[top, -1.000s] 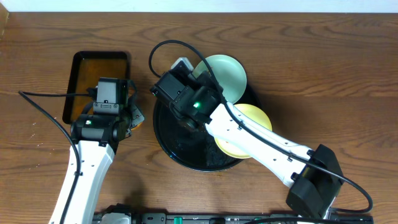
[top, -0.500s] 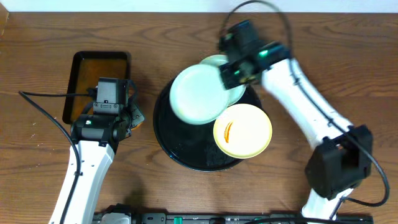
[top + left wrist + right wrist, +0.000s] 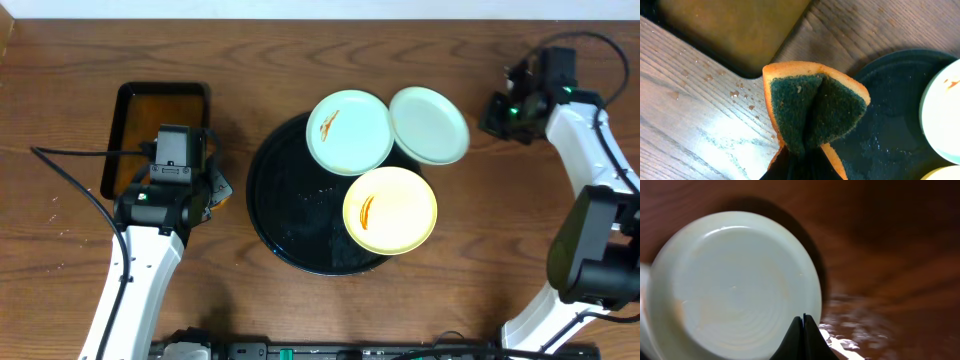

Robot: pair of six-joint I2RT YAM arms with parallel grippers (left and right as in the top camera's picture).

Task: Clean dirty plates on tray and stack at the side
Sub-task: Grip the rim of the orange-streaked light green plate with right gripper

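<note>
The round black tray [image 3: 285, 215] holds a mint-blue plate [image 3: 349, 132] with an orange smear, resting on its upper right rim, and a yellow smeared plate [image 3: 390, 210] at its right. A second mint-blue plate [image 3: 429, 124] is held up off the table right of the tray, its left edge close to the first; the right wrist view shows its ringed underside [image 3: 735, 285]. My right gripper [image 3: 490, 118] is shut on that plate's rim. My left gripper [image 3: 212, 190] hovers left of the tray, shut on a folded orange-and-green sponge [image 3: 815, 110].
A smaller rectangular black tray [image 3: 155, 130] with a brownish inside sits at the far left, behind the left gripper. Water drops dot the wood [image 3: 735, 92] near it and the round tray's floor [image 3: 880, 145]. Cables trail from both arms.
The right arm carried a mint-blue plate off the tray and is still carrying it to the right. The left arm stayed still.
</note>
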